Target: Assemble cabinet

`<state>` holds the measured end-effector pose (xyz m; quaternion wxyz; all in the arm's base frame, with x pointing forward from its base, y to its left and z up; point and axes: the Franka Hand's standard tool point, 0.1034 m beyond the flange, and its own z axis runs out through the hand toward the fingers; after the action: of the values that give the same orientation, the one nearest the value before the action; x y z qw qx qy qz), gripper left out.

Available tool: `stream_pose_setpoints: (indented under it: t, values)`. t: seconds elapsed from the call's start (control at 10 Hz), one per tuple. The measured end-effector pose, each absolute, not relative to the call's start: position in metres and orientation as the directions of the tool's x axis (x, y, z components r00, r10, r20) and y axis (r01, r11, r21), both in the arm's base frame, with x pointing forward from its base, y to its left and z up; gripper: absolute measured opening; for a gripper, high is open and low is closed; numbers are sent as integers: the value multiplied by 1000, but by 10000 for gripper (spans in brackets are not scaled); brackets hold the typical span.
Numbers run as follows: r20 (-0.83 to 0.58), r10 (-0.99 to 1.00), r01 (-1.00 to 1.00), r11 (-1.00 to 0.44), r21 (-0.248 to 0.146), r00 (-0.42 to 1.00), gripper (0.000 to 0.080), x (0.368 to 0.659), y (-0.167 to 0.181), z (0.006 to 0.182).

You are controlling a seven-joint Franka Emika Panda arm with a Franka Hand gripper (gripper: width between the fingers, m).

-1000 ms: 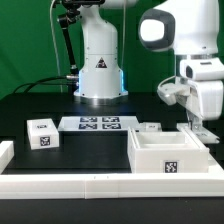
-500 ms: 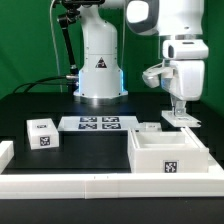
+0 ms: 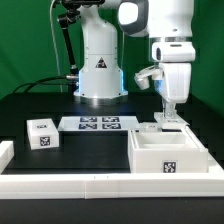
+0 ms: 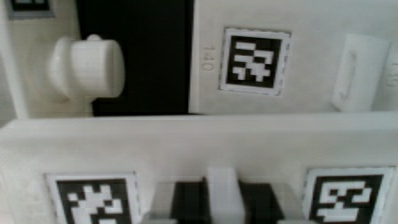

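White cabinet (image 3: pixel 150 160) sits open-topped near the gripper (image 3: pixel 170 119).

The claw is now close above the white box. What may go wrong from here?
The claw hangs close over the far wall of the cabinet; if it descends off line, a finger may strike the rim and shove the body. The small round knob sticks out right beside that wall, so it might get knocked.
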<state>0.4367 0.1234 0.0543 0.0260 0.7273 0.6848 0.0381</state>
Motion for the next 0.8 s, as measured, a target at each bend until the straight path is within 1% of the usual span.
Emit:
stream_pose_setpoints:
  t: [0.4, 0.8]
  values:
    - [21, 997, 993, -77, 87, 75, 70, 436, 124, 53]
    - [25, 991, 988, -136, 79, 135, 70, 433, 126, 50]
